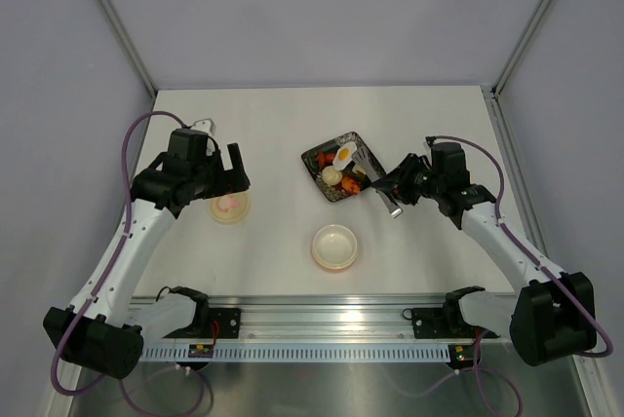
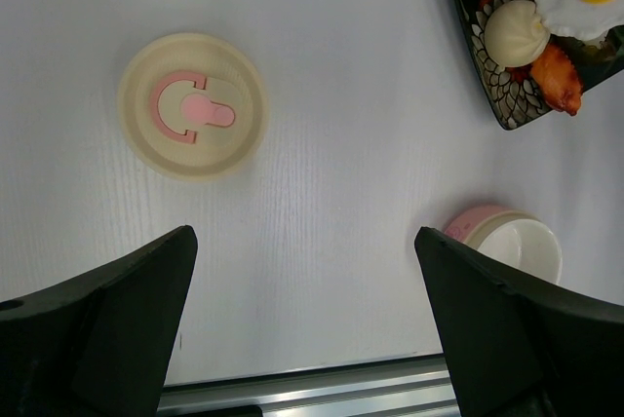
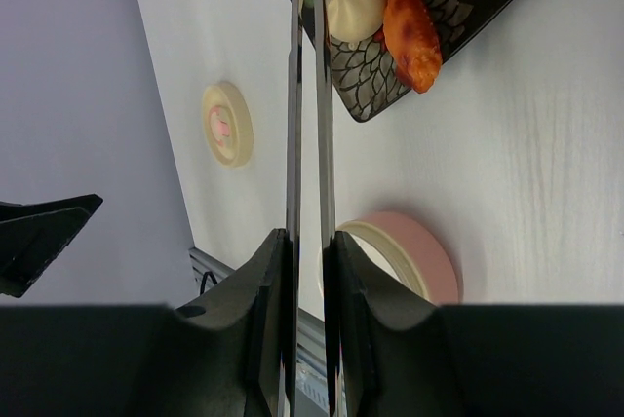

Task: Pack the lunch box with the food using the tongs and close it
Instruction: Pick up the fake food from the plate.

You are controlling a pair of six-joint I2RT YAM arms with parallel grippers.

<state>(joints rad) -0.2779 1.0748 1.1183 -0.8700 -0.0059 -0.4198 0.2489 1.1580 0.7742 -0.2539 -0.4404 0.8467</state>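
Silvery tongs (image 3: 293, 95) pinched in my right end effector (image 3: 307, 242) reach the food (image 3: 353, 3) on the tray (image 3: 361, 86), so I'd squeeze gently, then carry to the lunch box (image 1: 316, 247) on the bench (image 1: 273, 125); left end effector (image 2: 302, 237) gapes near the lid (image 2: 193, 105).

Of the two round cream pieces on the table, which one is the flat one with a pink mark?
The lid, lying by the left gripper. The other, the lunch box tub, is hollow, empty and sits nearer the black tray.
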